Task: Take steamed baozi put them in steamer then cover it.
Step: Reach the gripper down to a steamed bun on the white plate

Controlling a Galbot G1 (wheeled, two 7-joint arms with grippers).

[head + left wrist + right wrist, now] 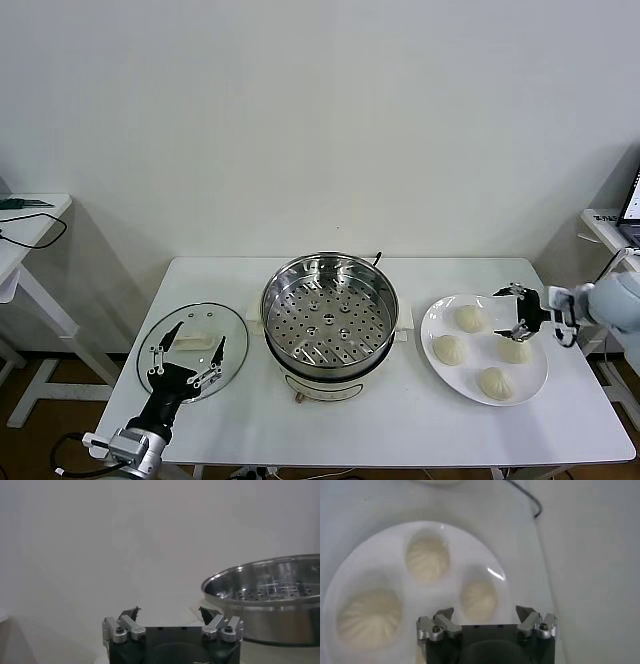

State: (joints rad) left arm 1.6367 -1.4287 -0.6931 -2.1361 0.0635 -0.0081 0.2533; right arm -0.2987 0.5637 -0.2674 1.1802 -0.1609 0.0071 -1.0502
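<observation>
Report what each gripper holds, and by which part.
Nothing is held. The right gripper is open above the plate of baozi; the left gripper is open over the cover.

wall [320,120]: plain white, even light | surface [400,410]: white, against wall | side tables: one [30,225] past left edge, one [605,225] past right edge

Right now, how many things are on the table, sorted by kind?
Buns: 4
Plate: 1
Steamer pot: 1
Glass lid: 1
Total: 7
</observation>
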